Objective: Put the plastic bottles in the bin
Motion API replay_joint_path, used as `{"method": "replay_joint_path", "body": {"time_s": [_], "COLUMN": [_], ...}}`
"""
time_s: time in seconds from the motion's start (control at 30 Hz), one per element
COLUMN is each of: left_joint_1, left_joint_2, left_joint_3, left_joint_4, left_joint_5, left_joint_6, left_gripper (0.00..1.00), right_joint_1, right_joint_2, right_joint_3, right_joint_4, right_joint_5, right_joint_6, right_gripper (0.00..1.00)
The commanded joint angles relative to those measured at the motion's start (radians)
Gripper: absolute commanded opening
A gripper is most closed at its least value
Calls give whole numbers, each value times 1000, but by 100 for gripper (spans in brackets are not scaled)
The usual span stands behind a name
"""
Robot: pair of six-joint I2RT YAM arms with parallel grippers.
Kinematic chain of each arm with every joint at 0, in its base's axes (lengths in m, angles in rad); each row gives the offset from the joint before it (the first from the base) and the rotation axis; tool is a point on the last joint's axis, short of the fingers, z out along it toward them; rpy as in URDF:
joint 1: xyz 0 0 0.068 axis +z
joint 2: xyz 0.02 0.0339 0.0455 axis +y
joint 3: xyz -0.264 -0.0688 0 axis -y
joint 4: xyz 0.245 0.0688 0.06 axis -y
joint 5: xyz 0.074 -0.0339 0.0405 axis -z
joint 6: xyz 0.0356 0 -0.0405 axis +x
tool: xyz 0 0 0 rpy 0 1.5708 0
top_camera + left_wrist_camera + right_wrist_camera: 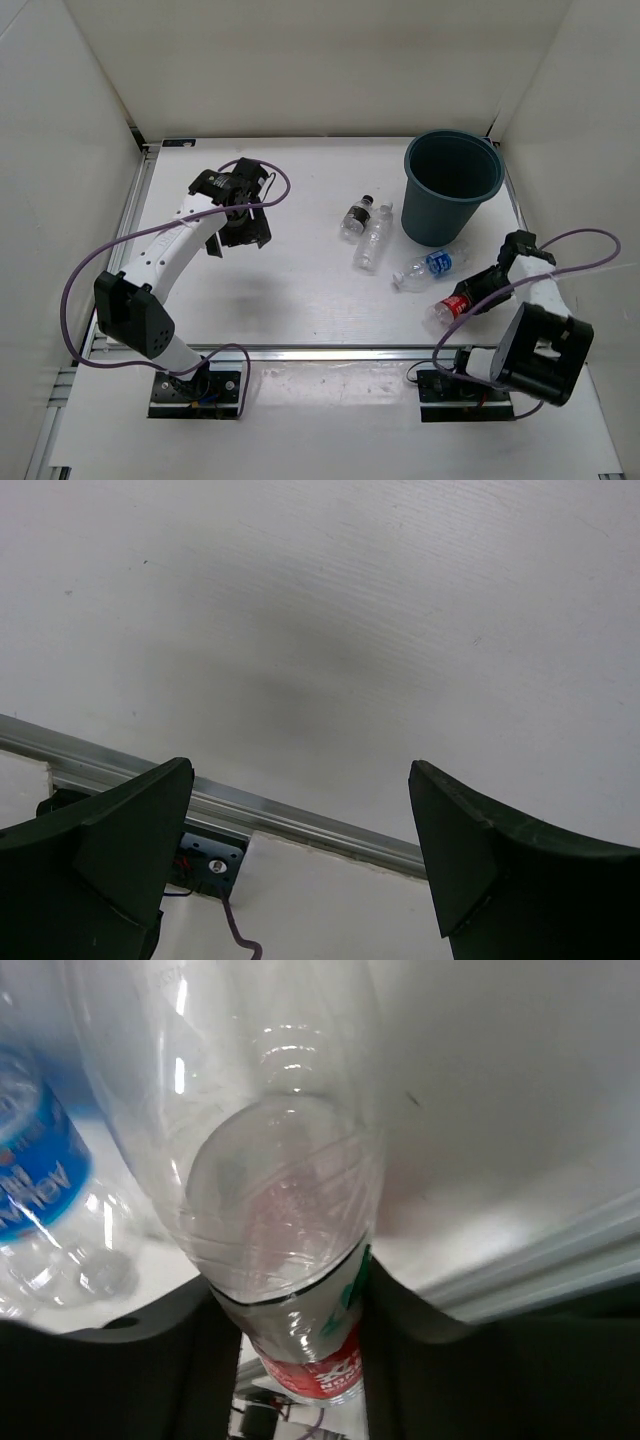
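Your right gripper (478, 290) is clamped across the red-labelled bottle (450, 309), which lies at the table's (300, 290) near right just before the bin (440, 220), probably ready for lifting in. Your left gripper (300, 850) gapes wide and empty. 3 more bottles (372, 243) wait beside the bin.

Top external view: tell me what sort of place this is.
Probably a robot lab test cell, not a home: white panel walls box in a white table, a left arm and right arm are bolted at its near edge, with a bin and plastic bottles as props.
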Motion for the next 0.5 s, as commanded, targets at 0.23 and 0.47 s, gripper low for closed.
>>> {"method": "replay_joint_path", "body": {"time_s": [0.23,0.47], "left_joint_1": [-4,-4], "left_joint_2": [-18,-39], "left_joint_3": [12,-8], "left_joint_4": [11,11], "left_joint_5": [5,5], "left_joint_6": [2,2], "left_gripper": [100,100], "right_joint_1": [39,39], "right_joint_2": [-426,-302], "right_joint_3": [454,913], "right_joint_4": [-482,-309], "right_joint_5": [34,76], "right_joint_6": [73,12], "right_gripper": [32,32]}}
